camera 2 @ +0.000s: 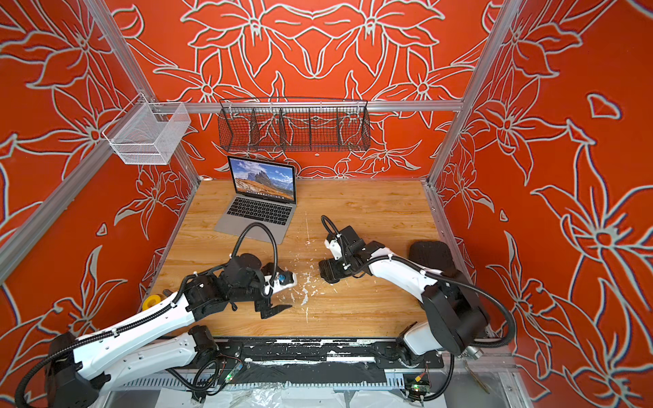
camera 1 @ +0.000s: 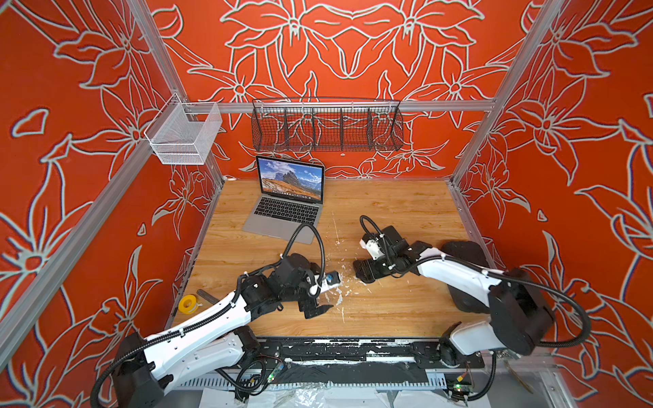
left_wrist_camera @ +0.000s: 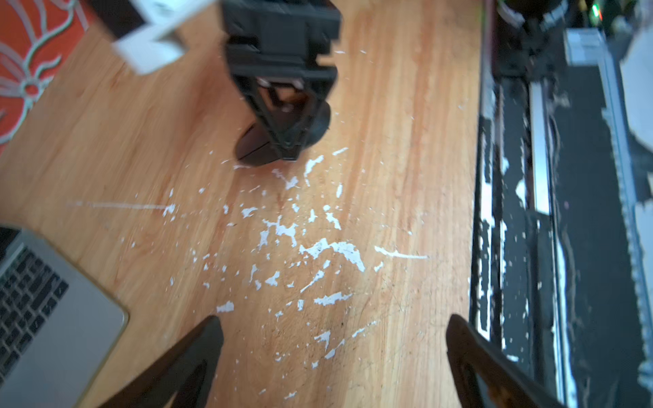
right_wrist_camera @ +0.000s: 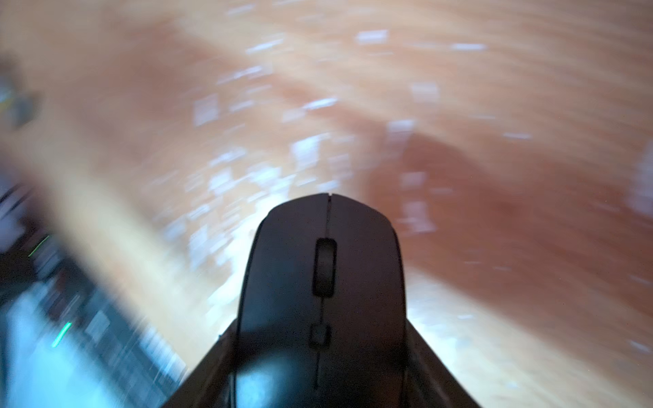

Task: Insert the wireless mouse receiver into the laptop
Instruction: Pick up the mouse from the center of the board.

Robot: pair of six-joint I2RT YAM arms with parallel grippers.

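- Now my right gripper (right_wrist_camera: 319, 339) clamps the black mouse (right_wrist_camera: 325, 247) at near centre; my left gripper (left_wrist_camera: 332, 328) gapes empty.
- Step, I judge: fetching the receiver, which I can't see. Next I'd turn the mouse underside up.

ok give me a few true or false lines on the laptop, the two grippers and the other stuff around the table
1. The laptop is open, with a mountain picture on its screen. True.
2. The left gripper is shut on the mouse. False: it is open with nothing between its fingers; the right gripper has the mouse.
3. The black wire basket stands on the table. False: it hangs from the rail at the back, above the table.
4. A yellow roll lies by the table's left edge, beside the left arm. True.
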